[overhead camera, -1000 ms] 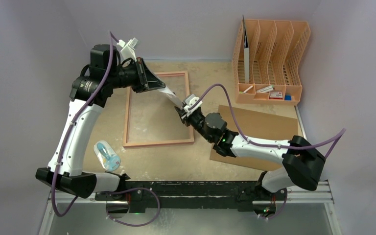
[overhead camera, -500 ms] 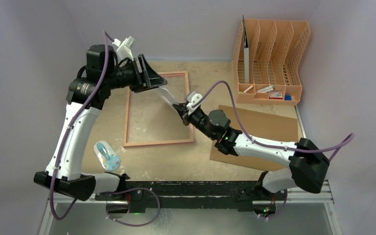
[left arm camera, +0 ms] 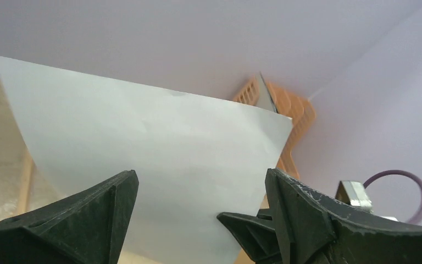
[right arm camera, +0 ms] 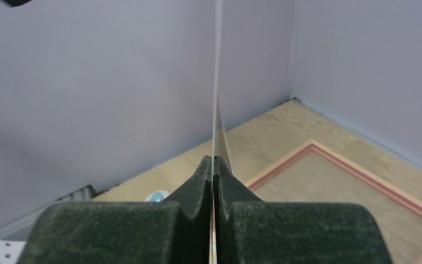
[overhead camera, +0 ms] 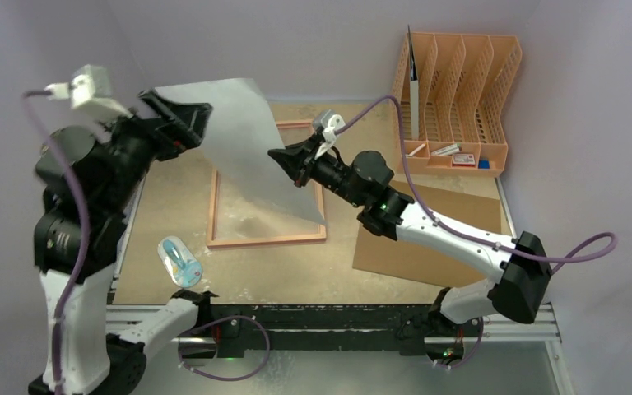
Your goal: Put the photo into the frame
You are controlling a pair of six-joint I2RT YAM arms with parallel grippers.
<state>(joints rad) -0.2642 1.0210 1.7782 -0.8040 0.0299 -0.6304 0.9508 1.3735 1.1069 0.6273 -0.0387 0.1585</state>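
Photo (overhead camera: 251,140) up in the air over the far part of the frame (overhead camera: 267,240), tilted, plain pale back toward the overhead camera, lowest corner above the frame's right rail. Pinched at its right edge by the right gripper (overhead camera: 284,160), jaws pressed tight together on the sheet, paper edge-on in that wrist's view. Left gripper (overhead camera: 177,115) raised beyond the frame's far-left corner, at the photo's upper left corner, jaws spread wide and clamping nothing; from its own camera, sheet visible between the two dark fingers (left arm camera: 88,220), touching or not impossible to tell. Frame flat on the table (overhead camera: 296,280). Brown board (overhead camera: 453,218) flat just right of the frame, under the right arm. Orange rack (overhead camera: 453,90) farther right, beyond the frame's far edge. Small clear-and-blue packet (overhead camera: 179,262) just off the frame's near-left corner.
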